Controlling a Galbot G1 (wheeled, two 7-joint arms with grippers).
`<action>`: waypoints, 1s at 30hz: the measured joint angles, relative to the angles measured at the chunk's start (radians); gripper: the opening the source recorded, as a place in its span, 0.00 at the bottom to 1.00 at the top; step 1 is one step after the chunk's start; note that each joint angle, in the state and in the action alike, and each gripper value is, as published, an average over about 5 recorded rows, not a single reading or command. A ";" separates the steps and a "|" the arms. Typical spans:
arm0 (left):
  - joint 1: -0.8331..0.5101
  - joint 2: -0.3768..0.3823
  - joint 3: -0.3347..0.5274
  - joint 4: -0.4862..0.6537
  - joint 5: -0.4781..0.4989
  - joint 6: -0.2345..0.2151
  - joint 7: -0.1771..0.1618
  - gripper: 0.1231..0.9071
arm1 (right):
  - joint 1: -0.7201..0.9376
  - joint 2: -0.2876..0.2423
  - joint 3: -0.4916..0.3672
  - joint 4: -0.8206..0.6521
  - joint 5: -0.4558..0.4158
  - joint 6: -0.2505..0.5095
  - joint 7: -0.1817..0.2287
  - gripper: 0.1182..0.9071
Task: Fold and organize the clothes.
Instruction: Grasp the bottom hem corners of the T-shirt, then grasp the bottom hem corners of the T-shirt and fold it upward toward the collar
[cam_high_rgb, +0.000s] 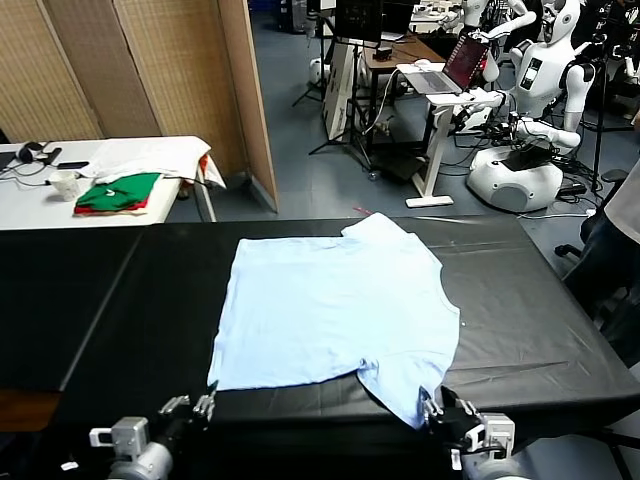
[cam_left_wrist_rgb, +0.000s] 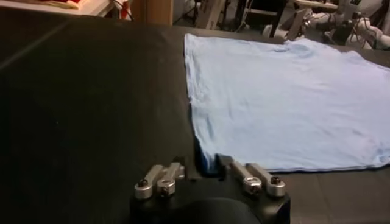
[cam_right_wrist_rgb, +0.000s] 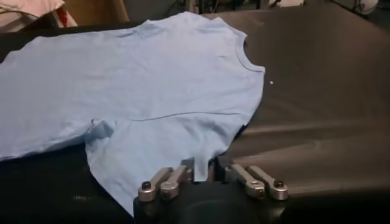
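The counter (cam_high_rgb: 520, 330), draped in black, fills about the lower half of the head view. The shirt (cam_high_rgb: 340, 310) is spread flat on it near the centre, its neck opening at about 3 o'clock, one sleeve reaching to 12 o'clock and the other hanging toward 6 o'clock at the near edge.

The left gripper (cam_high_rgb: 205, 405) is placed at about 7 o'clock of the shirt, and its jaws are seen closed on the near hem corner in the left wrist view. The right gripper (cam_high_rgb: 440, 410) is placed at about 5 o'clock, its jaws closed on the edge of the near sleeve.

The step in hand is judged to be a two-handed lift of the near edge, to be carried over toward 12 o'clock for a first fold. Both pinches look shallow, so thin fabric could slip free. The lift is best made slowly and evenly, with both grippers kept level and the edge between them held lightly taut so that no sag or crease is laid in. The near sleeve should be tucked inward before the fold is pressed.

Away at 10 o'clock, folded garments (cam_high_rgb: 118, 193) lie on a white table (cam_high_rgb: 30, 205).
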 joint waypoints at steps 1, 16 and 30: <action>0.003 0.000 0.000 -0.002 0.000 0.000 -0.002 0.03 | -0.009 -0.002 0.002 0.012 -0.002 -0.003 0.004 0.03; 0.095 -0.010 -0.062 -0.099 0.017 -0.025 -0.049 0.03 | -0.059 -0.028 0.044 0.075 0.025 0.129 -0.058 0.03; -0.104 -0.083 -0.019 -0.001 0.080 -0.177 0.007 0.03 | 0.208 -0.115 -0.016 -0.186 0.045 0.273 -0.078 0.03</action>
